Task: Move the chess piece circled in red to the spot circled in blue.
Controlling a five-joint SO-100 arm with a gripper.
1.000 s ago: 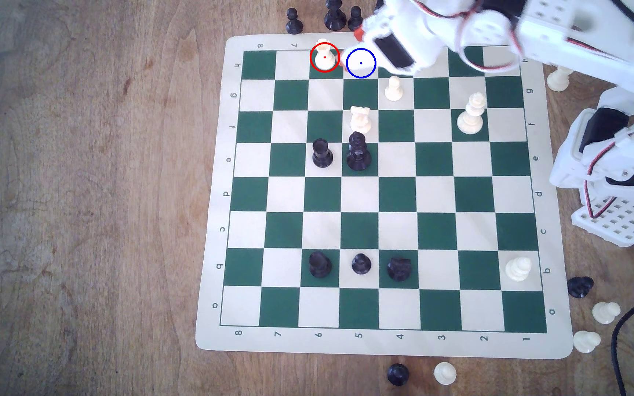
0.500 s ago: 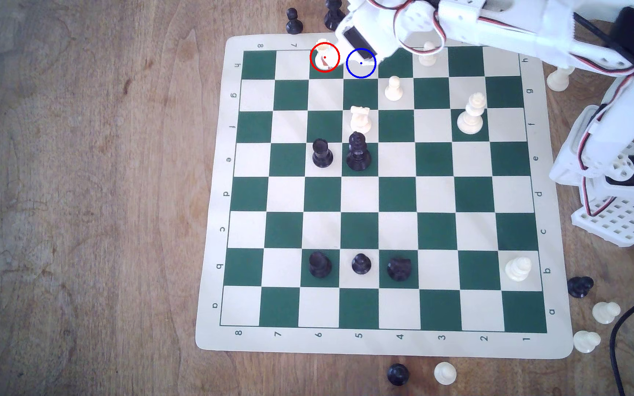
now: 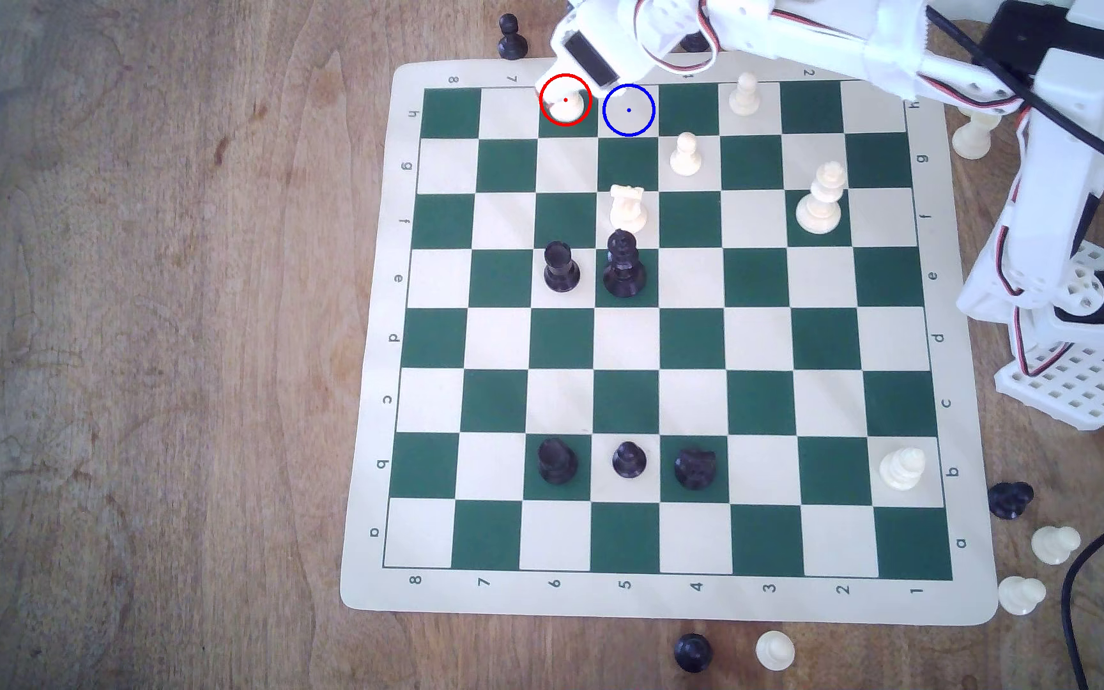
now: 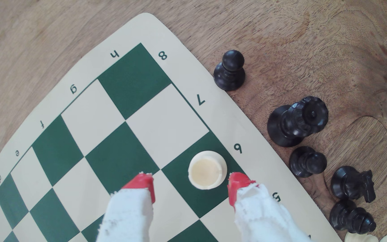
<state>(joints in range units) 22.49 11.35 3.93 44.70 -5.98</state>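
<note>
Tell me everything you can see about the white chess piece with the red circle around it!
The cream-white piece looks like smooth plastic, with a round flat top and a wider base. It stands upright on a green edge square beside the number 6. The gripper is open above it, one red fingertip close beside it; contact unclear.

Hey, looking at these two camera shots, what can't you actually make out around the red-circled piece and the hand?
- Cream rook, exterior view: the arm covers its top.
- Hand, wrist view: open around the rook; height above the board unclear.
- Black pieces behind the board, exterior view: mostly hidden by the arm.
- Blue-ringed square: partly hidden by the gripper.
</note>
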